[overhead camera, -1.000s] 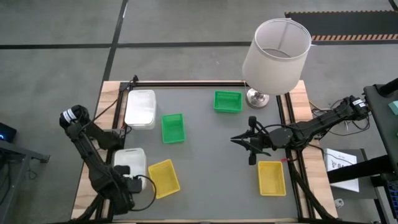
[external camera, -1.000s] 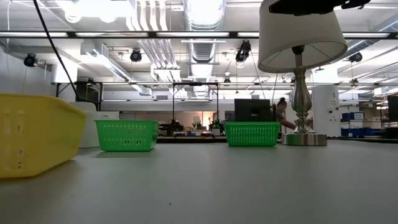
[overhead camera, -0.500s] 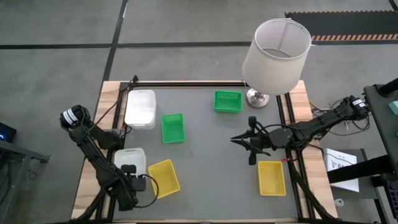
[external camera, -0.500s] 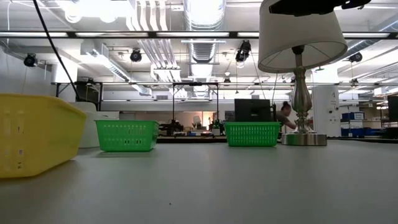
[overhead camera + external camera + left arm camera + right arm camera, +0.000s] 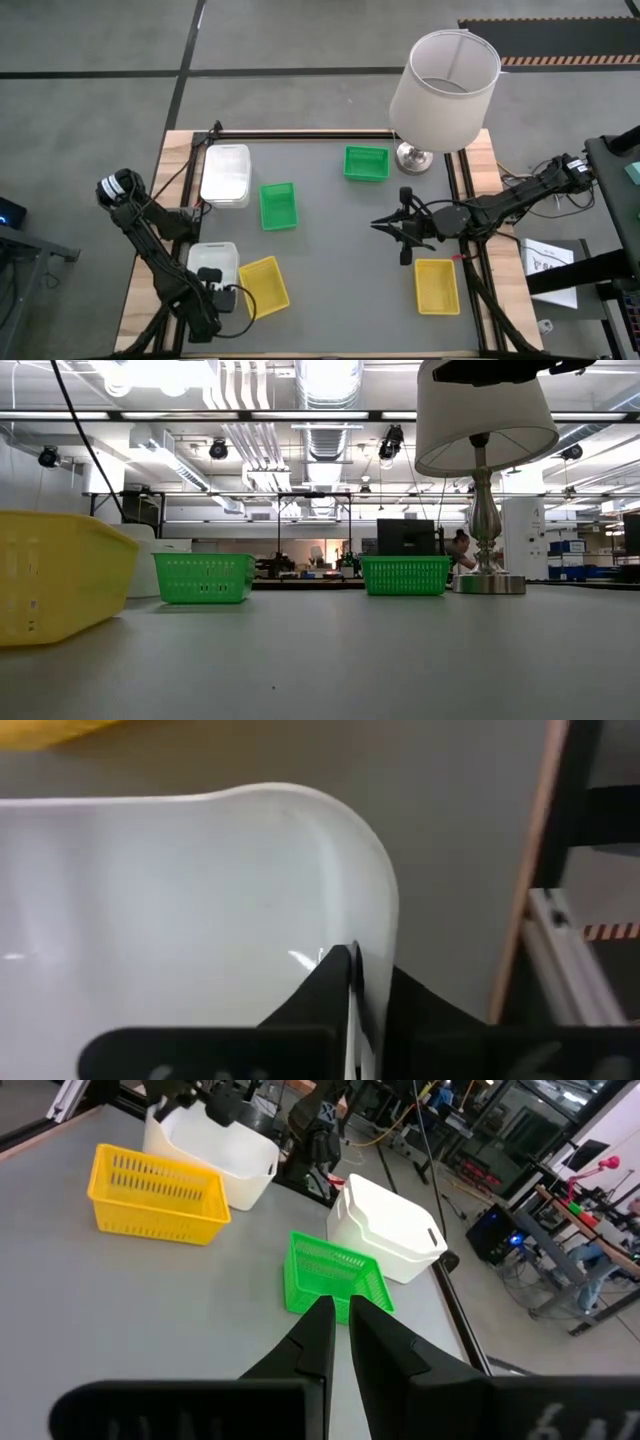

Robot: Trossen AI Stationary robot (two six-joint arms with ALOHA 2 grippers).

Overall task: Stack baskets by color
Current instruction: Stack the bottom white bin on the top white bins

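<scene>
A single white basket (image 5: 213,260) sits near the table's front left, and my left gripper (image 5: 210,284) is shut on its near rim. Two white baskets (image 5: 226,175) are stacked at the far left. Green baskets stand left of centre (image 5: 278,205) and at the far middle (image 5: 366,162). Yellow baskets lie beside the held white one (image 5: 263,287) and at the front right (image 5: 437,285). My right gripper (image 5: 380,226) hovers shut over the table's right half, holding nothing; its wrist view shows its closed fingers (image 5: 340,1330). My left gripper pinches the white basket's rim (image 5: 362,935) on its near side, close to a rounded corner (image 5: 372,850). One finger (image 5: 335,982) is inside the basket and the other (image 5: 405,1005) outside. The fingers come steeply from above. The basket rests on the table.
A lamp with a large white shade (image 5: 445,88) and a metal foot (image 5: 413,158) stands at the far right. Open grey tabletop lies in the middle between the baskets. Wooden strips edge the table's left (image 5: 150,260) and right sides. A person moves far behind the table (image 5: 460,546).
My left gripper has come down onto the white basket at the front left and shut on its near rim. That basket has shifted slightly; the other baskets stay where they were.
</scene>
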